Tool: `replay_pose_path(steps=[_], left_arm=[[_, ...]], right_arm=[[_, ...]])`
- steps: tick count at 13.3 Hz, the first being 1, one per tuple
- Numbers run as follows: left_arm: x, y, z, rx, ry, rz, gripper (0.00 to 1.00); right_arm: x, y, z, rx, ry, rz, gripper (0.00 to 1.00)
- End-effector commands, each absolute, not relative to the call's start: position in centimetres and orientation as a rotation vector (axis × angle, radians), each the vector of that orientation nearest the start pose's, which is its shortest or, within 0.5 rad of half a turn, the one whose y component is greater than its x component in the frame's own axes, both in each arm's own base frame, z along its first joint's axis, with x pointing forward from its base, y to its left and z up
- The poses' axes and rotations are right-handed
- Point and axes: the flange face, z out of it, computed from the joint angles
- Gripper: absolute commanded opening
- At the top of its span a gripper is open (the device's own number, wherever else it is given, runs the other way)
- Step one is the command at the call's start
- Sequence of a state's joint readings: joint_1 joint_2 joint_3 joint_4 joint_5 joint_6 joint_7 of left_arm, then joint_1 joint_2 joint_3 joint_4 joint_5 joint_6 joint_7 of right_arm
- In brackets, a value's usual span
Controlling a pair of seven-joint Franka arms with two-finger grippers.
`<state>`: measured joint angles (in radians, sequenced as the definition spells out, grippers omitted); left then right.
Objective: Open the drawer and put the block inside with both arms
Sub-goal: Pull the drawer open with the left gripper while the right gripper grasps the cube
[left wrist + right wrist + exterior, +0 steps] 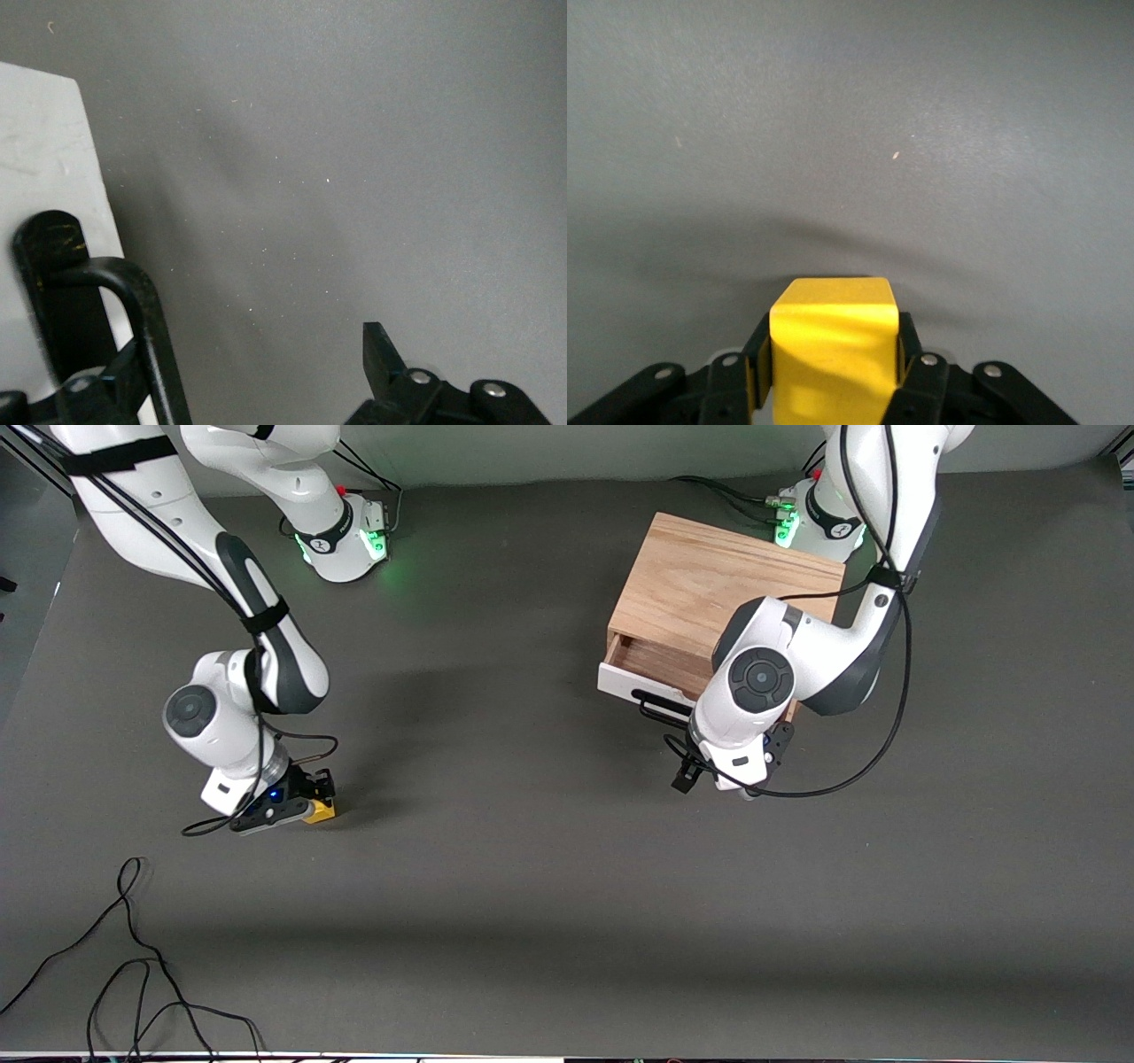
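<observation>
The wooden box [709,584] stands near the left arm's base. Its drawer [660,660] is pulled out a little, showing the white front panel [631,685] and black bar handle [660,708]. My left gripper [722,775] is open, just in front of the drawer. In the left wrist view the gripper [257,363] has the handle [146,328] close against one finger, beside the panel [44,177]. My right gripper [297,806] is shut on the yellow block [321,810] above the table toward the right arm's end. The block [833,323] fills the right gripper [833,345].
Loose black cables [133,957] lie on the dark table at the corner nearest the camera, toward the right arm's end. The left arm's cable [850,771] loops down beside its wrist. Open table [514,824] lies between the block and the drawer.
</observation>
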<state>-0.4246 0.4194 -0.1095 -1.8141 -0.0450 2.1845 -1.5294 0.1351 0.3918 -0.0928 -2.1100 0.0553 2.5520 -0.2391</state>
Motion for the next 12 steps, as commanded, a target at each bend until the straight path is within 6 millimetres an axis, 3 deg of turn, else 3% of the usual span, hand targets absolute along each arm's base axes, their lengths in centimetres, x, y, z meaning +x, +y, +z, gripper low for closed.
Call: replay_pose_path(steps=[1, 4, 7, 10, 12], left_arm=[[57.4, -32.4, 29.1, -2.803, -1.490, -0.020, 0.99], [57.4, -32.4, 30.6, -2.725, -1.416, 0.021, 0.99], [56.6, -33.1, 31.9, -2.625, -1.332, 0.047, 0.99], [55.6, -32.7, 31.3, -2.554, -1.303, 0.104, 0.99], [55.4, -32.4, 32.9, -2.511, -1.295, 0.132, 0.99]], right_arm=[[62.2, 0.4, 31.9, -3.060, -0.273, 0.046, 0.33], [63.1, -0.9, 40.3, -3.042, -0.202, 0.136, 0.29], [60.9, -2.0, 47.9, -3.049, -0.105, 0.136, 0.27], [58.0, -2.4, 53.5, -3.099, 0.044, 0.124, 0.27], [56.4, -2.5, 55.9, -3.122, 0.178, 0.110, 0.27]])
